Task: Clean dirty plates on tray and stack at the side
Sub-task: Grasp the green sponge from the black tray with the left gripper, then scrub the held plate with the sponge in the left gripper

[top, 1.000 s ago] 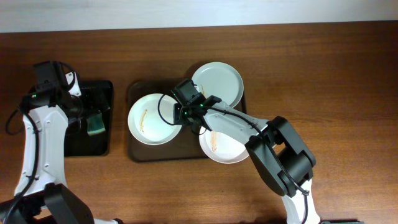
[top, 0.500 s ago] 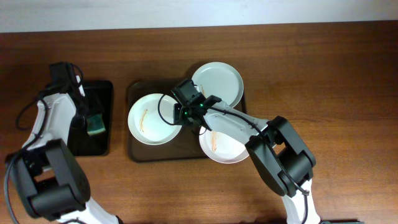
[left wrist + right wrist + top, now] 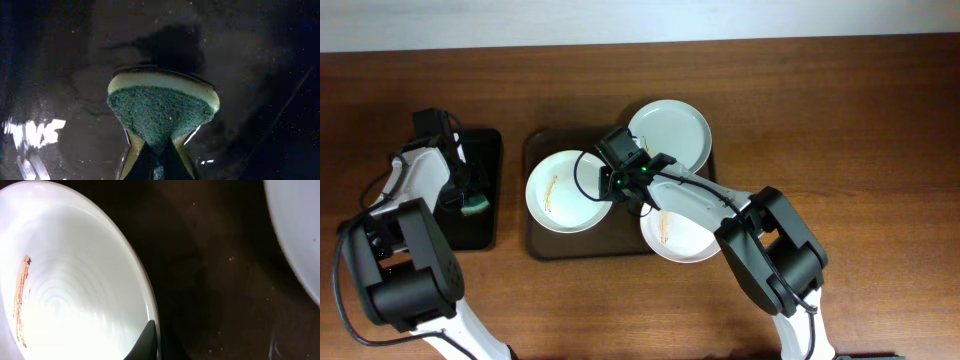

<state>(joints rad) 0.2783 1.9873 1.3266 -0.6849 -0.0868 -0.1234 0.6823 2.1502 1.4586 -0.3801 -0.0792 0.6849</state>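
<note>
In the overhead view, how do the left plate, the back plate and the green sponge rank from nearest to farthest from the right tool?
1. The left plate: on the left of the brown tray, its rim held by the right tool.
2. The back plate: at the tray's far right corner, apart from the tool.
3. The sponge: far left, over the black tray.

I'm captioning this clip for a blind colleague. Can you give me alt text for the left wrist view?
A green-and-yellow sponge, squeezed to a wedge, is pinched in the left pincer at the bottom edge. Behind it lies the glossy, wet-looking floor of a black tray.
</note>
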